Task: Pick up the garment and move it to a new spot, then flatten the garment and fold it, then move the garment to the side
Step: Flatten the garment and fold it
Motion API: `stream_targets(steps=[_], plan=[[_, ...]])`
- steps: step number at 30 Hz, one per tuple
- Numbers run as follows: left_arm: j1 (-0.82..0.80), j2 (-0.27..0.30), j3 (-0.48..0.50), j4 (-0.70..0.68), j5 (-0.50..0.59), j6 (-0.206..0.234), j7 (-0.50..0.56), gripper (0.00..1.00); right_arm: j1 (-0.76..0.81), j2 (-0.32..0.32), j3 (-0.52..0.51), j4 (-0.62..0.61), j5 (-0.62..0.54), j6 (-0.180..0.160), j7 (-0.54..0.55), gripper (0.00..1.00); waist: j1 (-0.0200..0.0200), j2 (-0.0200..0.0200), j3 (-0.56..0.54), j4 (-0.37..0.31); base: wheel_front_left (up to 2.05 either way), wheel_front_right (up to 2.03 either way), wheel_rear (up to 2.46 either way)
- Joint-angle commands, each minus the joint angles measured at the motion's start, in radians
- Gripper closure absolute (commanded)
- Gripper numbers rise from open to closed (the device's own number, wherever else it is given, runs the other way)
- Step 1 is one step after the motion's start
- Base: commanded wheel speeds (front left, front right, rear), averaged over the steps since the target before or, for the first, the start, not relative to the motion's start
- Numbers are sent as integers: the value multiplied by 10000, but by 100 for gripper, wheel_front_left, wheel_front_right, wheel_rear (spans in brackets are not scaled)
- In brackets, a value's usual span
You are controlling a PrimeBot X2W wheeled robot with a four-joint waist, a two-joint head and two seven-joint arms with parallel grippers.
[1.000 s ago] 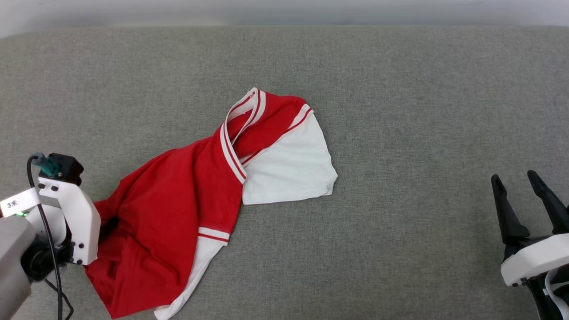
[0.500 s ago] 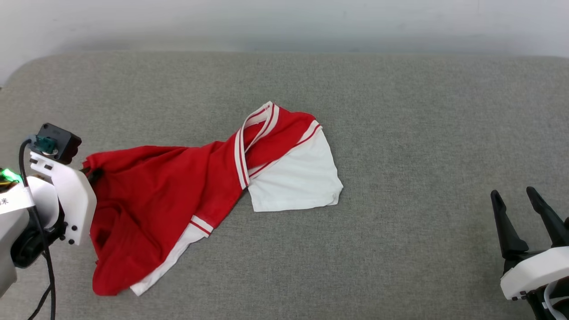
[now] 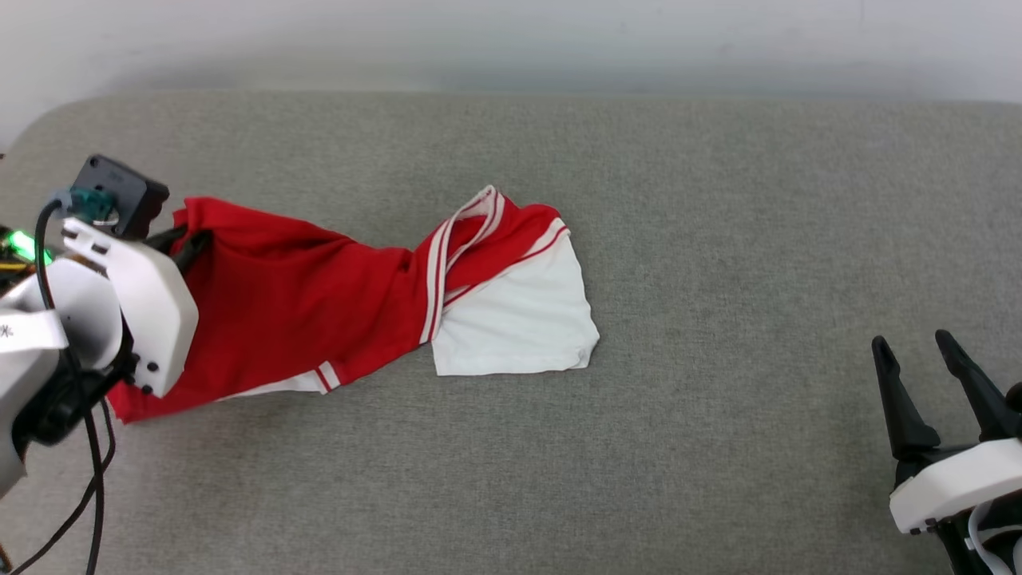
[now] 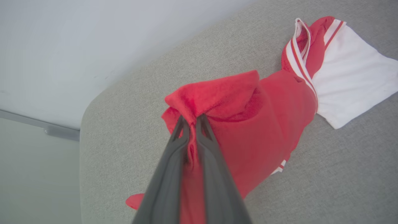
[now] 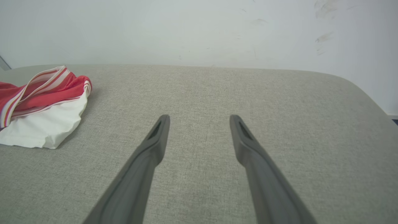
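1. Upholstery in grey weave covers a padded surface with rounded corners that spans the head view. A plain pale wall stands behind its far edge, and the left wrist view shows a grey skirting strip low on that wall.
2. At far left, the left gripper has its jaws clamped on a red fold of the garment, holding that end raised off the surface. The garment trails rightward to the middle of the surface, where its striped neckband and a broad white sleeve lie.
3. At far right, well apart from the garment, the right gripper hovers with its jaws apart.
4. Compared with half a second ago, the left gripper sits farther up the head view. The red hem that sagged toward the near edge is drawn up with it, while the broad sleeve and the right gripper have barely shifted.
5. Count: one garment, two grippers and two white sleeves, the second sleeve being a thin sliver under the red body
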Motion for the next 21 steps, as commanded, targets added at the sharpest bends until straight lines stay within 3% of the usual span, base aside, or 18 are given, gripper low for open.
stream_targets(steps=[1,3,4,12,21], plan=[[-222,-118,72,31,24,74,27,100,-153,19,19,-13,26,-8,-80,0,-1,0,229,-141,0,0,0],[-438,-211,144,274,104,91,62,100,-343,4,79,-28,21,-8,-100,0,-1,0,474,-290,0,0,0],[-856,-528,208,1224,174,-65,69,100,-687,-11,223,-48,-15,-9,-169,0,-1,0,946,-667,0,0,0],[-1112,-1184,190,3721,55,-353,-124,100,-1163,-67,384,-139,-125,-8,-332,0,-1,0,1505,-1277,0,0,0],[-557,-2138,206,6403,-637,-1022,-424,100,-1222,-129,296,-322,-211,-8,-343,0,-1,0,1730,-1439,0,0,0]])
